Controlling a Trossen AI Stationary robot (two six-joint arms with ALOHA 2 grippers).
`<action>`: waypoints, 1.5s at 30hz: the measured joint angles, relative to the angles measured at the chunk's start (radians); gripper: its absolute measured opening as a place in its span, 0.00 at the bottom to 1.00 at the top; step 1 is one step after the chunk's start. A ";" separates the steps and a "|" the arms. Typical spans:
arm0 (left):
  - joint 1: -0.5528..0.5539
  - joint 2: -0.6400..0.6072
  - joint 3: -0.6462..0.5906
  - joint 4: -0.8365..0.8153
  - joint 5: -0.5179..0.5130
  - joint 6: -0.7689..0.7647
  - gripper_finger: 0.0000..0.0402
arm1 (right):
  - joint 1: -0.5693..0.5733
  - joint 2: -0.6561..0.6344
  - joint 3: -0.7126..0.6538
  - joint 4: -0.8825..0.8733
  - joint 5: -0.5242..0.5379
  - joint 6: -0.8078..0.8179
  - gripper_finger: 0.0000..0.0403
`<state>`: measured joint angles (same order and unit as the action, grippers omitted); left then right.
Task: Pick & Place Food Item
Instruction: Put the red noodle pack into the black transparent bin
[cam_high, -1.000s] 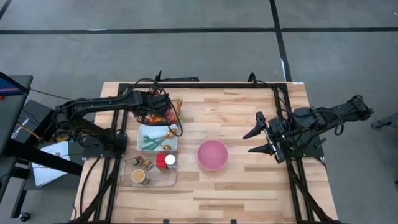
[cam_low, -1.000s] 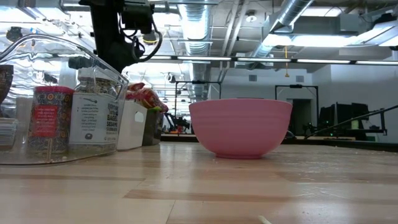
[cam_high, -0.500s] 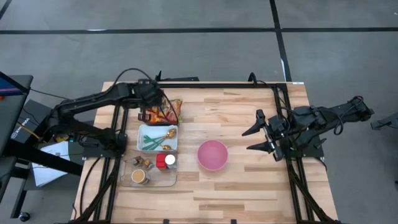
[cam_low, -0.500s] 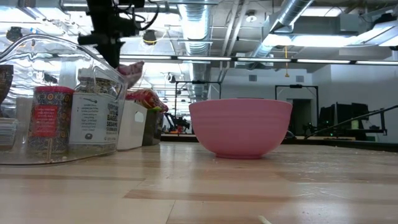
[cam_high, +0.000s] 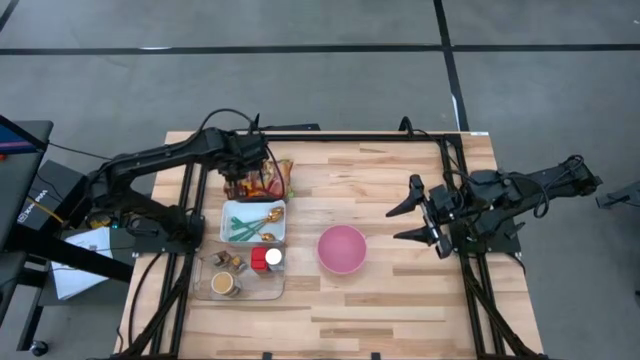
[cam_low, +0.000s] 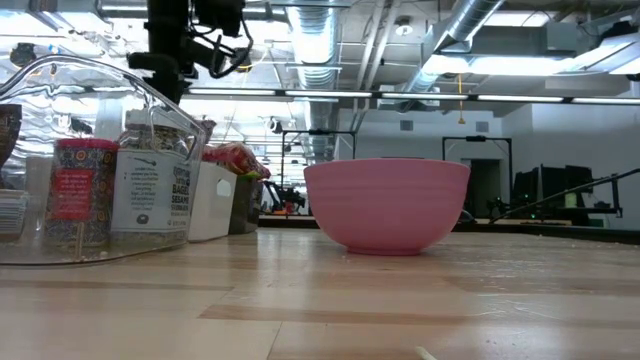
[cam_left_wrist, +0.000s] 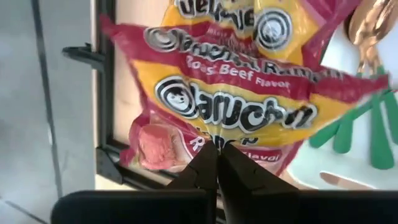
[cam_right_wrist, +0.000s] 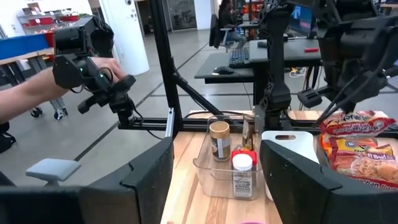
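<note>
Above the table's far-left corner, left end effector (cam_left_wrist: 217, 163) pinches ramen packet (cam_left_wrist: 239, 93).

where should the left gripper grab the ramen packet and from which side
Take the ramen packet by the middle of its long side, from above. It is held up over the table beside the white tray, and a loose edge is probably easier to pinch than the flat bulging middle. The left gripper already sits at the middle of the packet's long side, and its wrist view shows the fingers closed at that edge.

Glossy, crinkled plastic ramen packet (cam_left_wrist: 242, 93) just ahead of the left gripper (cam_left_wrist: 217, 163); matt black fingers. Beside it a smooth white plastic tray (cam_high: 240, 213), on a pale matt wooden table (cam_high: 380, 300).
</note>
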<state>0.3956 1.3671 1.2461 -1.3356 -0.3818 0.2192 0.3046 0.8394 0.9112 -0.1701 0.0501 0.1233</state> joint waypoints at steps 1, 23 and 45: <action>0.004 0.007 0.000 0.003 0.008 -0.006 0.00 | 0.000 0.000 0.000 -0.001 0.000 0.000 0.58; 0.022 0.089 0.000 0.049 0.060 -0.067 0.04 | 0.003 0.000 0.000 -0.040 -0.031 -0.003 0.58; 0.025 -0.058 -0.063 0.188 0.075 -0.061 0.01 | 0.003 0.000 0.000 -0.009 -0.048 -0.010 0.58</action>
<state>0.4204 1.3092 1.1827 -1.1472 -0.3065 0.1578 0.3080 0.8398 0.9115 -0.1792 0.0025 0.1131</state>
